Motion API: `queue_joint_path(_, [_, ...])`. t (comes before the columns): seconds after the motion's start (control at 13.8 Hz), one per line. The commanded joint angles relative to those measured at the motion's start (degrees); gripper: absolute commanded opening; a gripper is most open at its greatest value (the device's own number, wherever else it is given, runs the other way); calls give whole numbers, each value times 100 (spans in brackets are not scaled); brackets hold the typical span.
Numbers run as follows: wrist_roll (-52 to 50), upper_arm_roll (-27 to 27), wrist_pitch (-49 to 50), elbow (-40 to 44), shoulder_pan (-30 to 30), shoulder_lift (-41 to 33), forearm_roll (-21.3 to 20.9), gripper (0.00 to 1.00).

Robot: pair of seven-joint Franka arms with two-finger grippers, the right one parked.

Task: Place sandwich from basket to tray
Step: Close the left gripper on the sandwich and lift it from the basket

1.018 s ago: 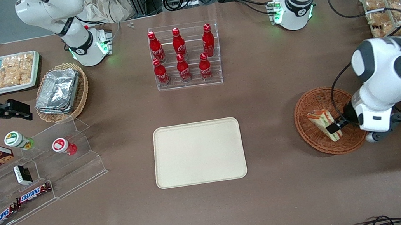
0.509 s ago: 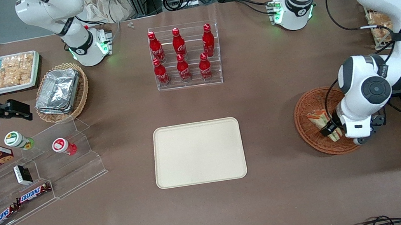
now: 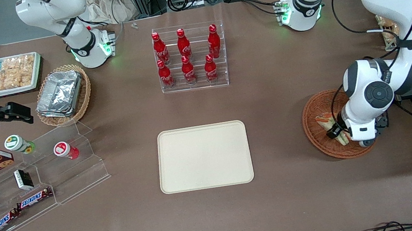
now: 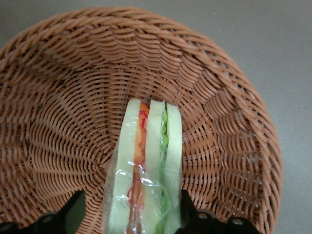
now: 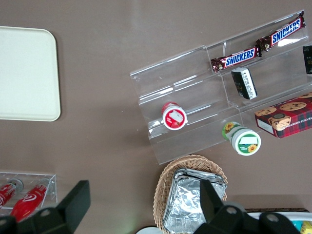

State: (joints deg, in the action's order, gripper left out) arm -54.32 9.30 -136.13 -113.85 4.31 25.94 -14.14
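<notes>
End effector point(image 3: 338, 134) down inside basket point(image 3: 315, 134), fingers point(image 4: 73, 214) spread either side of sandwich point(image 4: 146, 175), gap visible on left side only, not clamped. Sandwich point(image 3: 330, 124) standing on edge in basket point(image 4: 63, 97), wrapped, orange-red and green layers showing. Basket on table point(image 3: 275, 93) toward working arm's end. Tray point(image 3: 203, 157) flat at table centre, well apart from basket, nothing on it. Rack of red bottles point(image 3: 187, 59) farther from front camera than tray
</notes>
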Motion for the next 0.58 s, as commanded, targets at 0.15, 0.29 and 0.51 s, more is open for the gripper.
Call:
queue_joint_path(0.15, [-97, 28, 383, 3, 9, -307, -159, 0])
queue_joint_path(0.29, [-62, 150, 1041, 300, 35, -580, -124, 0])
queue_joint_path(0.51, [43, 371, 2289, 1177, 44, -861, 155, 0])
